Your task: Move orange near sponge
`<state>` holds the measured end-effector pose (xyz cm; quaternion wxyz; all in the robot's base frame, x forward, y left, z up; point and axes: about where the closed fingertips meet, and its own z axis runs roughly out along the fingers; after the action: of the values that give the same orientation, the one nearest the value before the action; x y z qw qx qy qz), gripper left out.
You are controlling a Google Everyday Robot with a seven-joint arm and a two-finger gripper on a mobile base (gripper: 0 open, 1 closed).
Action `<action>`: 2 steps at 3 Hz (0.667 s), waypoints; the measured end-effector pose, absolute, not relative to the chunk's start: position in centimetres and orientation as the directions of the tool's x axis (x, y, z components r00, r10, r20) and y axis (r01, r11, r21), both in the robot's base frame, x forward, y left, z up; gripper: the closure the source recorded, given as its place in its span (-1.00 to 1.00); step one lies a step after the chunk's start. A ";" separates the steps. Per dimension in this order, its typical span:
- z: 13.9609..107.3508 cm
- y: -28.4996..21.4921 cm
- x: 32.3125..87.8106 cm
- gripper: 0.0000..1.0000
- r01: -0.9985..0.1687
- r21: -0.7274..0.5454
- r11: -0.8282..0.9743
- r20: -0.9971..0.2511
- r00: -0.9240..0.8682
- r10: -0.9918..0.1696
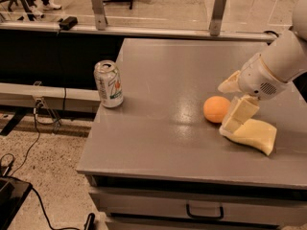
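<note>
The orange (216, 109) rests on the grey table (163, 128), just left of the pale yellow sponge (253, 136) and about touching its left end. My gripper (226, 107) hangs over the right side of the table, right behind the orange, and is open. One finger (230, 84) is above and behind the fruit. The other finger (240, 114) reaches down between the orange and the sponge and covers the sponge's near-left corner. The fingers do not squeeze the orange.
A soda can (108, 84) stands upright near the table's left edge. A drawer handle (205, 211) shows below the front edge. Cables lie on the floor at the left (29, 152). A railing with posts (98, 4) runs behind the table.
</note>
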<state>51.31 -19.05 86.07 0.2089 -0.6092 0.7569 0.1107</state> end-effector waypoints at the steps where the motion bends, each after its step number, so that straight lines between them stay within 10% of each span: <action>1: 86.6 -18.8 51.1 -1.00 -0.969 -0.105 0.224 -0.448 -0.155 -0.881; 2: 87.8 -18.9 51.0 -1.00 -0.966 -0.135 0.219 -0.453 -0.136 -0.881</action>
<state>50.99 -18.91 87.79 0.2241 -0.6177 0.7478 0.0951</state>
